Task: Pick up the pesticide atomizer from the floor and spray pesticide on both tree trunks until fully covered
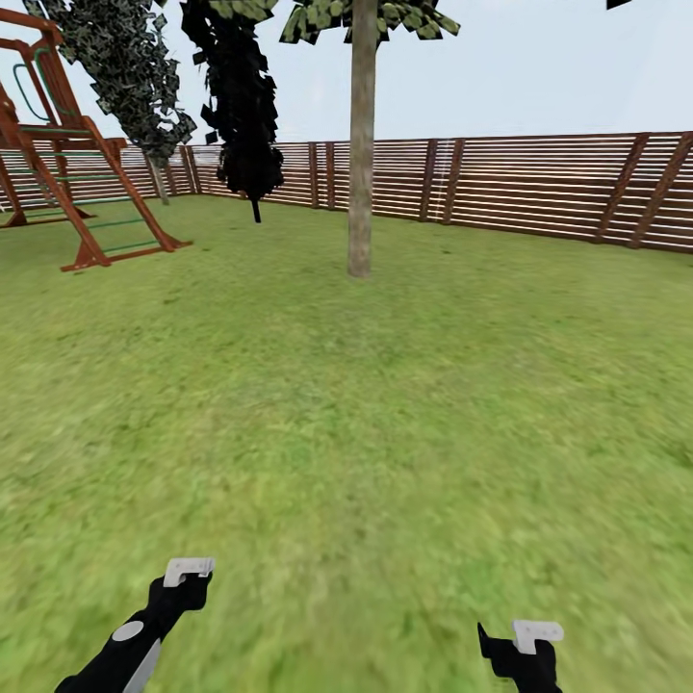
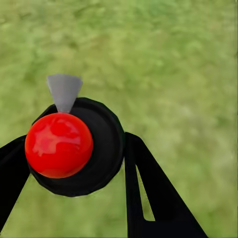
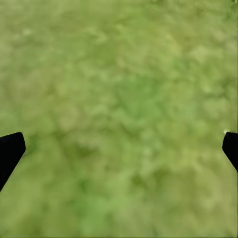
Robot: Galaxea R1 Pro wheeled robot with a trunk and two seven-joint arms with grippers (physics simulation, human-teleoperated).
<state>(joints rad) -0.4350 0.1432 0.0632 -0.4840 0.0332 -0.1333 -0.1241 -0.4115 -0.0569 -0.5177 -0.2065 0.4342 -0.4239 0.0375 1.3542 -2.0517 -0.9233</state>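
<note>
Already my left jaws [image 2: 74,198] are closed around the pesticide atomizer [image 2: 74,146], seen in the left wrist view as a round black body with a glossy red ball and a small grey nozzle, the black fingers [image 2: 158,193] flanking it on either side above blurred grass. My right jaws [image 3: 119,148] stand wide apart and empty, just two dark fingertips [image 3: 10,148] at the margins of the right wrist view with bare lawn between them.

From the head camera, I see both arms held low over the lawn [image 1: 385,433], the left gripper [image 1: 188,570] and the right gripper [image 1: 535,633] each showing a pale tip. Ahead and well apart from me stands one tree [image 1: 362,29], its straight grey-beige tree trunk [image 1: 361,173] rising from the grass just short of the slatted wooden fence [image 1: 539,183]. I judge its bark untouched; no coating is visible. To its left stand a black-leaved tree [image 1: 241,106] and a red-brown play frame [image 1: 67,164] near the garden's left corner.

By my reckoning, the pick-up is done and everything else remains: closing the gap to this trunk, spraying it fully, then finding and covering the other tree.
</note>
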